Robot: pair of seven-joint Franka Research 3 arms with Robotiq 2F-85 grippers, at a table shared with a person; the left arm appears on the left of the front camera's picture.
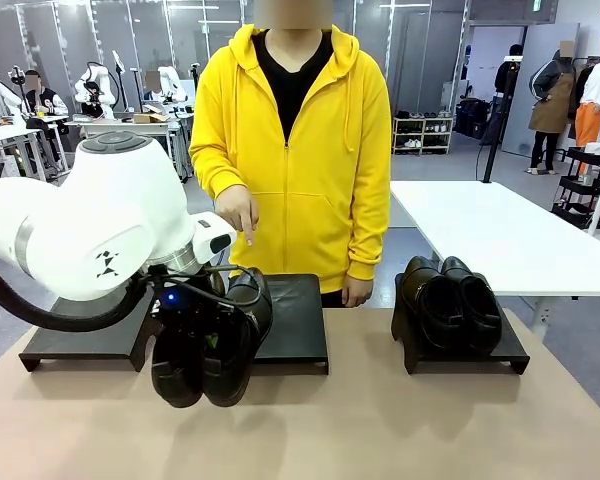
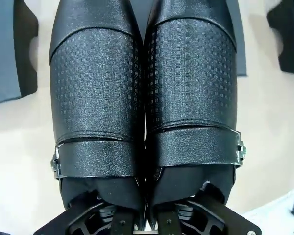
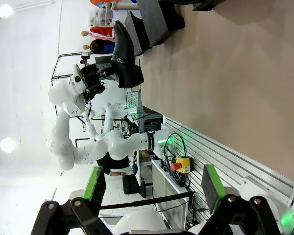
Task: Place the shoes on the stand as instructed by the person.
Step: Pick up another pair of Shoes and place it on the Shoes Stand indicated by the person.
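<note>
From my station, the front camera faces across the table (image 1: 400, 430) toward the person (image 1: 292, 150). My left wrist camera looks close along the held shoes (image 2: 144, 98). My right wrist camera, rolled sideways, views the same shoes (image 3: 123, 56) from afar.

From across the desk, the left gripper's fingers are buried inside the held pair of glossy black leather shoes (image 1: 208, 345), so where they meet the leather cannot be made out. In the left wrist view those shoes (image 2: 144, 98) run off the top edge, toes cut away, and the finger pads sit hidden inside the shoe openings. The left black flat stand (image 1: 80, 345) is partly covered by the white arm. The person's yellow-sleeved hand (image 1: 357, 291) dips behind the desk's far edge.
</note>
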